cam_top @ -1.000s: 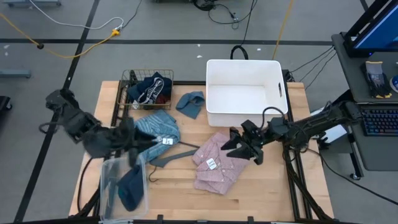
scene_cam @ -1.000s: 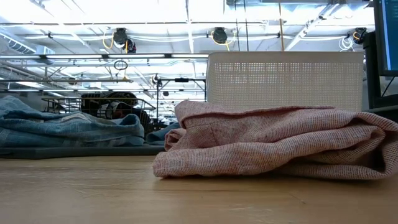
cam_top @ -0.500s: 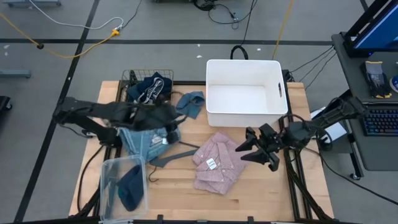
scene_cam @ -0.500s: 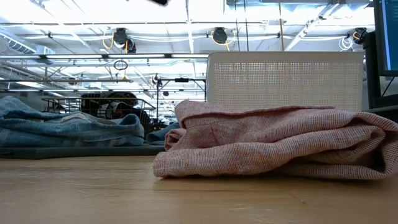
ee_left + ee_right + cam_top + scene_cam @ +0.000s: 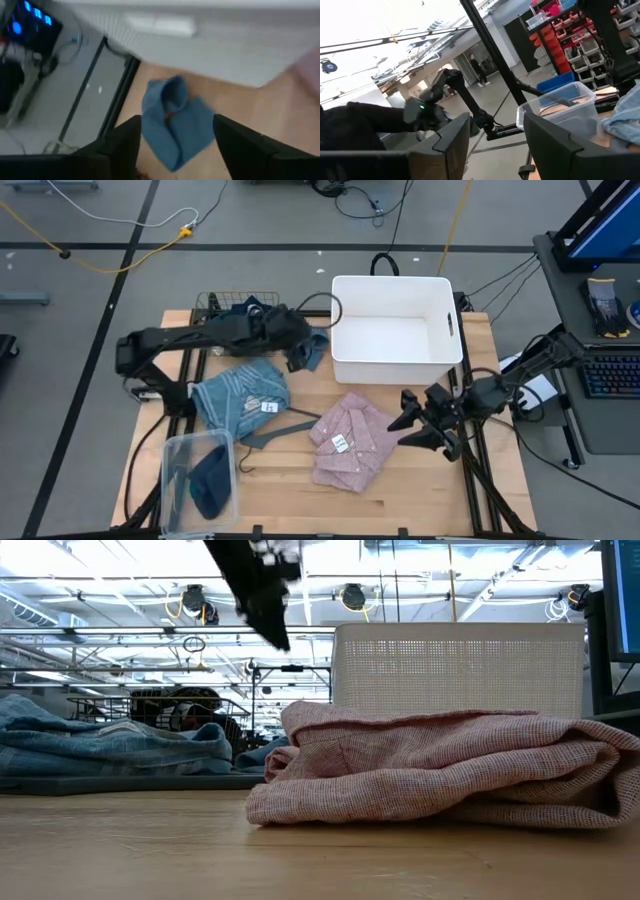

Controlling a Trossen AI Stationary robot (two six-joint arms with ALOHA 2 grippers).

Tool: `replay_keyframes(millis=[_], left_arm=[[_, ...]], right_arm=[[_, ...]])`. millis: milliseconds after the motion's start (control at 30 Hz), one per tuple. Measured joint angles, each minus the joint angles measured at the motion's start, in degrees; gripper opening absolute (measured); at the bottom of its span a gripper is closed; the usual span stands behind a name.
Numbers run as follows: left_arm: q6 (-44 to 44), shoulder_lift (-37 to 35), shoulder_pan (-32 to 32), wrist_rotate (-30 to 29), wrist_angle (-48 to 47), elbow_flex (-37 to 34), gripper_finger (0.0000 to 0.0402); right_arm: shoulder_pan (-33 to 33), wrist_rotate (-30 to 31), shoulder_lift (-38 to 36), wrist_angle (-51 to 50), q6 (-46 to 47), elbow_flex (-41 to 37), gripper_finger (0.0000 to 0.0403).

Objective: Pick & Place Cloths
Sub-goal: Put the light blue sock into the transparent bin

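My left gripper (image 5: 297,345) hung with its fingers spread over the grey-blue cloth (image 5: 312,348), which lay on the table (image 5: 400,480) between the wire basket (image 5: 215,308) and the white bin (image 5: 392,328); in my wrist view the cloth (image 5: 172,120) sat between my fingers, and whether they touched it I could not tell. My right gripper (image 5: 415,425) waited released at the table's right edge, just beside the pink checked cloth (image 5: 350,442). The denim cloth (image 5: 240,392) lay left of the grey hanger (image 5: 275,430), and a navy cloth (image 5: 210,480) sat in the clear tub (image 5: 180,455). Beyond the table stretched a bright hall with ceiling lights (image 5: 350,595).
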Motion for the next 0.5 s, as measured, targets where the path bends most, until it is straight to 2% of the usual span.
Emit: replay_keyframes(millis=[233,400,500], left_arm=[[2.16,6.46,7.58,4.10,1.18,-0.01,0.0299],[-0.94,9.89,11.23,12.00,2.15,-0.01,0.0305],[-1.74,11.29,12.44,14.97,3.54,-0.01,0.0302]], right_arm=[[0.00,0.16,-2.14,-0.09,-2.61,0.00,0.0183],[0.00,4.30,-3.39,-1.18,-3.78,0.00,0.0183],[-0.21,4.72,-3.75,-2.18,-3.78,0.00,0.0183]])
